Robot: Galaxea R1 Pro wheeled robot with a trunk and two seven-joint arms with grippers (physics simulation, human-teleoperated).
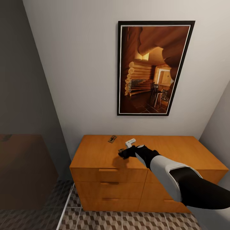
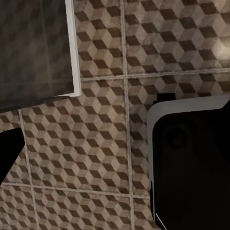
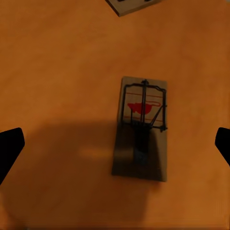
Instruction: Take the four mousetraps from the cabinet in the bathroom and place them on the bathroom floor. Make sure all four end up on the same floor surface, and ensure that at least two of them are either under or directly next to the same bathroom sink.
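The right hand (image 3: pixel 115 143) is hovering spread over a mousetrap (image 3: pixel 142 128) on the orange cabinet (image 1: pixel 95 153) at frame centre, nothing gripped, so floor placement is still waiting.

A: What does the right arm (image 1: pixel 179 179) look like?
B: Glossy black shell, a white forearm band, then a black wrist and gripper (image 1: pixel 123 154).
A: And the fingers (image 3: pixel 9 148)?
B: Plain black tips.

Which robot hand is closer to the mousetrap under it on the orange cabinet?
The right. The right gripper hovers open just above a mousetrap on the cabinet top. The left gripper is down over the patterned bathroom floor, away from the trap.
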